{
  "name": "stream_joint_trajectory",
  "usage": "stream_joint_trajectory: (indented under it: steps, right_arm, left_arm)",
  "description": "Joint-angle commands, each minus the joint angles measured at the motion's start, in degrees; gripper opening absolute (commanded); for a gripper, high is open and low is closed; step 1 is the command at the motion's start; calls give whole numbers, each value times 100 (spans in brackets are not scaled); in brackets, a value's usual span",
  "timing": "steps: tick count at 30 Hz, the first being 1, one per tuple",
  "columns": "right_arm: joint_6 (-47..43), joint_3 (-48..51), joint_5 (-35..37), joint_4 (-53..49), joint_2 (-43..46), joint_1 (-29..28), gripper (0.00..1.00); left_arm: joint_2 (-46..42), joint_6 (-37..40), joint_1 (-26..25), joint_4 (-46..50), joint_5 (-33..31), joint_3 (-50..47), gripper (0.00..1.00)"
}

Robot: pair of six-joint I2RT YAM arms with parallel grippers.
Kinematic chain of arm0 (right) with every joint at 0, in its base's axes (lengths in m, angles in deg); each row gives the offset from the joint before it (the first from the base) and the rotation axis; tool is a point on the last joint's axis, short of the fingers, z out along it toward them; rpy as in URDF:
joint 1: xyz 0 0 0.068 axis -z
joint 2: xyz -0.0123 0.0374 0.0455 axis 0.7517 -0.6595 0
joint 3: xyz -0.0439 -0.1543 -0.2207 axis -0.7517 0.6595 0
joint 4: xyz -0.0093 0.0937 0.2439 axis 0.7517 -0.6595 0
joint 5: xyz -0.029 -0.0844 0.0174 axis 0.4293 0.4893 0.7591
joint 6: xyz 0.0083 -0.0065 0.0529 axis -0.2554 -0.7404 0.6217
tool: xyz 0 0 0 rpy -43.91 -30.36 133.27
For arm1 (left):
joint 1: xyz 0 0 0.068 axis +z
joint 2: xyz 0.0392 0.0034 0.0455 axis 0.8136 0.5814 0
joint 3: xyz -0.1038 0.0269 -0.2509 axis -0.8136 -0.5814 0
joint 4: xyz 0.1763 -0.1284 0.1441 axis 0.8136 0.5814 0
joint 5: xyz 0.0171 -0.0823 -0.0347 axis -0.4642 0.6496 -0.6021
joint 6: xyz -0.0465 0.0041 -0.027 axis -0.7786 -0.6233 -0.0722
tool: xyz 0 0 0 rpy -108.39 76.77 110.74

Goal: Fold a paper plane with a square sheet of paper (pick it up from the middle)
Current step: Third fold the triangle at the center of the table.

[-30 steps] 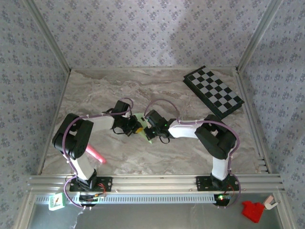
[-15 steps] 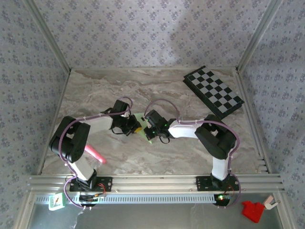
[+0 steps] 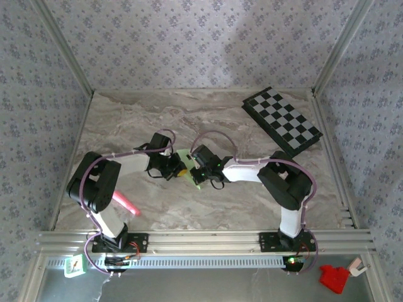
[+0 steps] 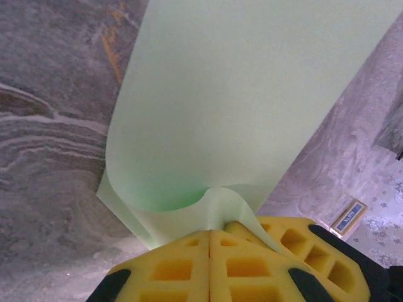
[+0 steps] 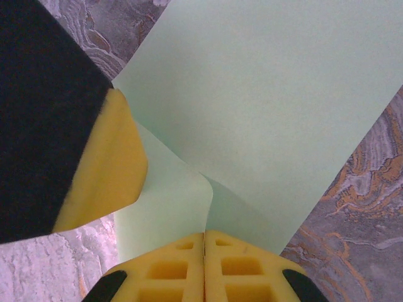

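Note:
The square sheet of paper [image 3: 187, 167], pale green and plain, is held just above the marble table's middle between both grippers. My left gripper [image 3: 178, 168] is shut on one edge of it. In the left wrist view the sheet [image 4: 252, 94] curls up from the shut left gripper [image 4: 210, 231] into a soft loop. My right gripper [image 3: 197, 171] is shut on the facing edge. In the right wrist view the paper [image 5: 277, 100] bends into a curved flap at the right gripper [image 5: 204, 234]. The left gripper's yellow finger [image 5: 107, 163] shows close by on the left.
A black-and-grey chequered board [image 3: 283, 121] lies at the back right corner. A pink marker [image 3: 124, 204] lies by the left arm's base. Patterned walls close in the table [image 3: 208, 207] on three sides. A red object [image 3: 334, 278] sits beyond the front rail.
The left arm's elbow has swayed slightly left and to the front. Both grippers and the paper stay where they were.

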Motion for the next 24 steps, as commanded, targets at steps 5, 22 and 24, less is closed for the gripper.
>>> stream_joint_trajectory:
  steps: [5, 22, 24]
  right_arm:
    - [84, -37, 12, -462, -196, 7, 8]
    - [93, -45, 8, -471, -194, 0, 8]
    - [93, -53, 4, -467, -182, 3, 8]
  left_arm:
    - [125, 151, 2, 30, -42, -27, 7]
    - [260, 230, 2, 192, -138, -26, 6]
    - [276, 230, 2, 185, -130, -25, 6]
